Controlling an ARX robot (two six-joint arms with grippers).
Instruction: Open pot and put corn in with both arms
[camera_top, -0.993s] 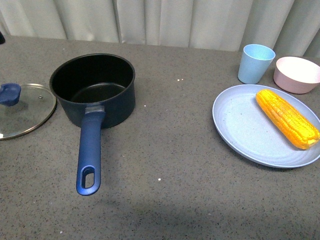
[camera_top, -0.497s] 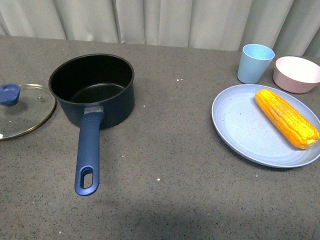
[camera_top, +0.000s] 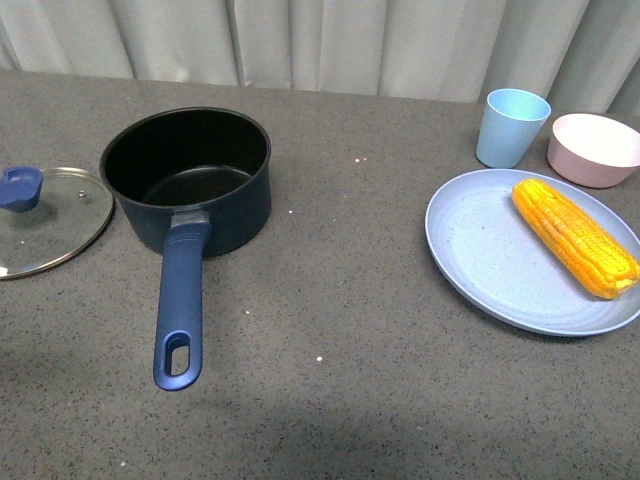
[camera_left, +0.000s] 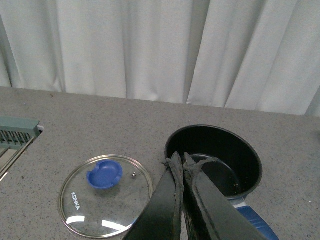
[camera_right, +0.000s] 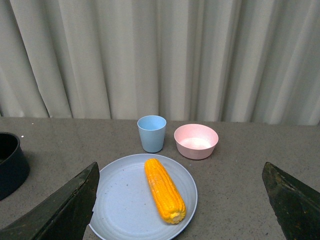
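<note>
The navy-blue pot stands open on the grey table at the left, its long handle pointing toward me. It also shows in the left wrist view. The corn lies on a light blue plate at the right, and shows in the right wrist view. Neither arm shows in the front view. My left gripper is shut and empty, above the table between the pot and the lid. My right gripper is open wide, held back from the plate with the corn between its fingers' lines.
The glass lid with a blue knob lies flat left of the pot, also in the left wrist view. A light blue cup and a pink bowl stand behind the plate. Curtains close off the back. A green rack sits at the table's far left.
The front view shifts by a few pixels between frames. The pot, lid, corn and plate have not moved.
</note>
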